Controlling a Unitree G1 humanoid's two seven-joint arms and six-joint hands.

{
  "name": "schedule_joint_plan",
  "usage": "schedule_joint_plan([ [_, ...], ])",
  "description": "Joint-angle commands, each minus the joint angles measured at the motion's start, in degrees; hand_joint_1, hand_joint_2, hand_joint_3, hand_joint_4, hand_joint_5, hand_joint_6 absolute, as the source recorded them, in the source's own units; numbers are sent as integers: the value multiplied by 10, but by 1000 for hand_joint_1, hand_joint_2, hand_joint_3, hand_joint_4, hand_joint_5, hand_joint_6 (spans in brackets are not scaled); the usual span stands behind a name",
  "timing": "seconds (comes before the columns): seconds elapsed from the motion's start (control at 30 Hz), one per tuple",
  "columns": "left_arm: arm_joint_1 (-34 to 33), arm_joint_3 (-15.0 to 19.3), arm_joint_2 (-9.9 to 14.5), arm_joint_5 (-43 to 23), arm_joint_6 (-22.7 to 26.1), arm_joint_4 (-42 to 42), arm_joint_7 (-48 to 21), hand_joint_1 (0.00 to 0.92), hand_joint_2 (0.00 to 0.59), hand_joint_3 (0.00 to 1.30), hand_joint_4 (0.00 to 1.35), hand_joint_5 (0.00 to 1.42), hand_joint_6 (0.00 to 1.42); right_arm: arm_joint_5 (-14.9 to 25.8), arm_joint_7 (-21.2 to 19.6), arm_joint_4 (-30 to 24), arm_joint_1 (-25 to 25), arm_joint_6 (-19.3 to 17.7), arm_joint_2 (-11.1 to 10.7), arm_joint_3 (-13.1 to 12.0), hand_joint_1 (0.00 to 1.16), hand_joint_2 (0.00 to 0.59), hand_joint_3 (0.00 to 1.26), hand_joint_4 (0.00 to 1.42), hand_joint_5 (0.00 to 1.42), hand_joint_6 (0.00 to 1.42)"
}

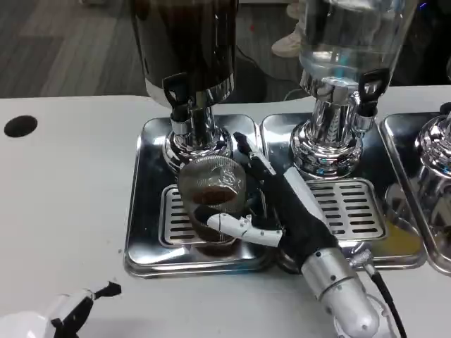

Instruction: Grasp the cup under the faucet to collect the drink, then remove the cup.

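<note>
Head view: right hand (282, 204) grips the cup (211, 201) on the drip tray (151, 211) grate beneath the dark dispenser's faucet (177, 95). Left hand (70, 310), empty with fingers apart, rests at the counter (63, 190) edge.

Table: my white table (70, 204), with a dark round hole (20, 125) near its far left edge.
Left tray: a shiny metal tray (144, 211) lies flat on the table in front of me.
Middle tray: a second metal tray (380, 176) lies touching the first on its right.
Right tray: a third tray (402, 134) sits at the table's right edge, cut off by the frame.
Near edge: my left hand (70, 310) is low over the table's near left.
</note>
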Motion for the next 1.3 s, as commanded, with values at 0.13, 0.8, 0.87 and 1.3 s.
schedule_joint_plan([
  [0.13, 8, 8, 5, 1, 3, -9, -6, 0, 71, 336, 278, 351, 517, -11, -9, 10, -14, -8, 14, 8, 628, 86, 0, 3, 86, 0],
  [0.8, 20, 27, 10, -16, -1, -1, -2, 0, 81, 354, 292, 353, 518, -45, -71, 39, -25, -1, 42, 21, 707, 90, 0, 40, 142, 7],
  [0.87, 20, 27, 10, -16, -1, -1, -2, 0, 82, 357, 292, 353, 518, -45, -76, 45, -26, -4, 43, 20, 703, 92, 0, 52, 146, 7],
  [1.3, 30, 35, 10, -21, -2, -3, 1, 0, 93, 375, 302, 364, 518, -39, -86, 80, -42, -12, 55, 20, 699, 93, 83, 97, 171, 7],
])
